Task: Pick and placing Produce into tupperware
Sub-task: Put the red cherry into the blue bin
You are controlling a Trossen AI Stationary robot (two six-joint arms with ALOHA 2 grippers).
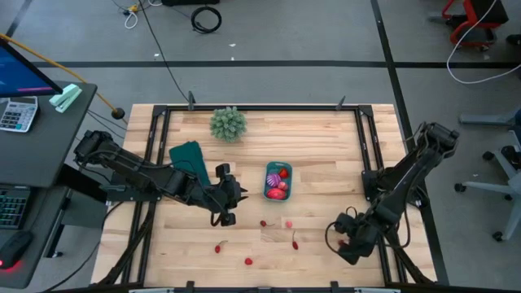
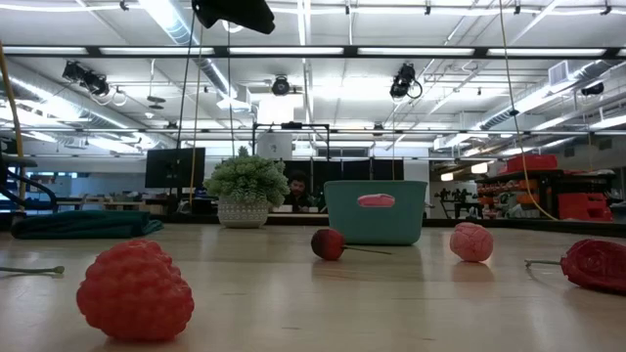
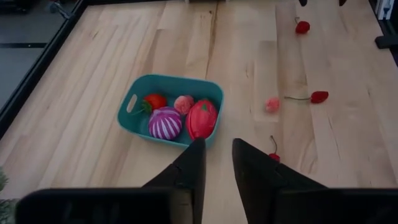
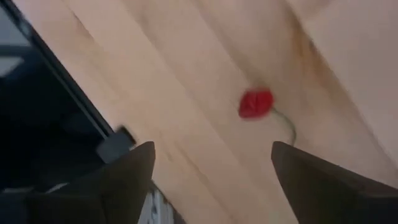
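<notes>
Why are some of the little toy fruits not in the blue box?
Nothing is broken or spilled. The blue tub sits upright with four pieces inside. Loose red and pink pieces, like one cherry and a pink berry, lie scattered on the table in front of it, simply not packed yet.

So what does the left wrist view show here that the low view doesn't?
Only the left wrist view looks into the teal tub: a purple striped ball, a red piece with green leaves, a pink piece and a larger red piece lie inside. It also shows the left hand, empty, fingers close together.

Only the low view shows the whole potted plant ball, a big red berry up close, and the room behind.

Both show the tub and loose red and pink produce on the wooden table.
</notes>
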